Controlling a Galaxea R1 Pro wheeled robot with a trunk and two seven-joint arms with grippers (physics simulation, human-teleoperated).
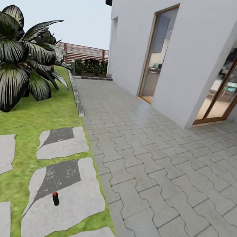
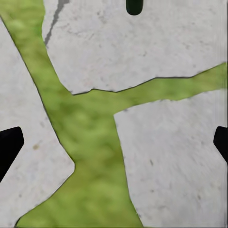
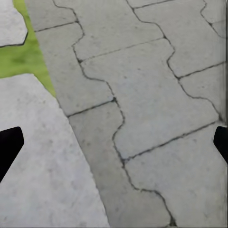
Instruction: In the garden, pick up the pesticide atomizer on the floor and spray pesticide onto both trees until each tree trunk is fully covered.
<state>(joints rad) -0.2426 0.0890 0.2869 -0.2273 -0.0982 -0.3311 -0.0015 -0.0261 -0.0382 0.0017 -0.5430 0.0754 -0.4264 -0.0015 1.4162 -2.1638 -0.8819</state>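
The pesticide atomizer is in view; the trees are out of view. I am in the garden, with the lawn point(image 1: 34, 116) on my left and a brown slat fence point(image 1: 85, 52) at the back. My left gripper point(image 2: 114, 145) is open, its dark fingertips point(image 2: 9, 148) wide apart above stepping stones point(image 2: 161, 42) and a strip of grass point(image 2: 90, 142). My right gripper point(image 3: 114, 145) is also open and empty. It hangs over grey paving point(image 3: 152, 109) beside a stepping stone point(image 3: 38, 161).
The dark pesticide atomizer point(image 1: 55, 199) with a red top stands on a stepping stone point(image 1: 71, 199); its dark base point(image 2: 134, 5) appears in the left wrist view. A broad striped-leaf plant point(image 1: 18, 60) stands left. The white house point(image 1: 190, 49) with glass doors point(image 1: 157, 52) bounds the paved patio point(image 1: 158, 159).
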